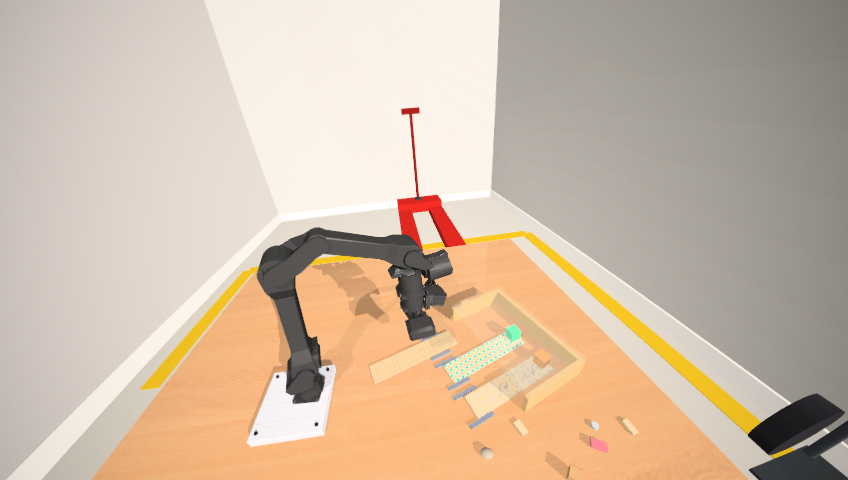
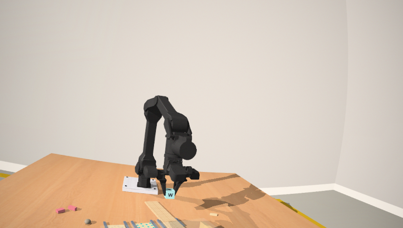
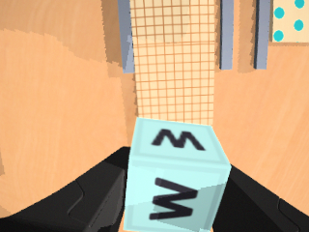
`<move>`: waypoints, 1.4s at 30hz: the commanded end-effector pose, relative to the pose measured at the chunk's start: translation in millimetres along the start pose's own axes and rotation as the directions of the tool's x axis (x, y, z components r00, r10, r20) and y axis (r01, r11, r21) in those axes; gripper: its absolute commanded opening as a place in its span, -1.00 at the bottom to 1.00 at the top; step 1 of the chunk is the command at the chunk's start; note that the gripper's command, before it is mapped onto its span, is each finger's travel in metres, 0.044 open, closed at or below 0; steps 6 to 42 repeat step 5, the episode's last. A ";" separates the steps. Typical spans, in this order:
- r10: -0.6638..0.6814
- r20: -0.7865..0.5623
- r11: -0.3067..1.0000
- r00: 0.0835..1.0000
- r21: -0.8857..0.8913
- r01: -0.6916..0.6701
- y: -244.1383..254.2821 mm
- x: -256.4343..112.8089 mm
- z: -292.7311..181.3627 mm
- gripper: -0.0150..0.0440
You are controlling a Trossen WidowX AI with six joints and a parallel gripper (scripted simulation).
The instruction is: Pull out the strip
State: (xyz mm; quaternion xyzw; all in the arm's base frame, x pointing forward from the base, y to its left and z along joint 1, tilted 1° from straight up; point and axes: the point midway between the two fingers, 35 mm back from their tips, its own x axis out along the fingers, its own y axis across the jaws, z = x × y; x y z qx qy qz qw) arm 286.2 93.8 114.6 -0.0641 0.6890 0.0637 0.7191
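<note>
The labelled cube, pale turquoise with a black W (image 2: 169,194) (image 3: 176,188), is between the two fingers of my gripper (image 2: 170,194) (image 3: 170,161), which is shut on it and holds it clear of the strip. In the top view the arm hides the cube. The grid-patterned strip (image 1: 398,361) (image 2: 158,212) (image 3: 175,82) lies slid partly out past its rails, with nothing resting on it. A turquoise-dotted strip (image 1: 476,358) (image 2: 144,225) (image 3: 298,25) lies beside it, with a green cube (image 1: 512,333) at its far end. A speckled strip (image 1: 484,401) has an orange cube (image 1: 542,356) at its far end.
A low wooden wall (image 1: 553,336) surrounds the strips' far ends, with a see-through cover over them. Grey-blue rails (image 1: 440,355) (image 3: 226,39) flank the strips. Small blocks, including a pink block (image 1: 598,444), and a grey ball (image 1: 486,453) (image 2: 87,221) lie to one side.
</note>
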 end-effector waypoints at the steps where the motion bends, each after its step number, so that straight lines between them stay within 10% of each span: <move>1: -0.001 0.000 1.000 1.000 0.003 0.001 -0.1 -0.6 -0.1 -0.49; 42: -0.001 0.000 1.000 1.000 0.003 0.001 -0.1 -0.6 -0.1 -0.49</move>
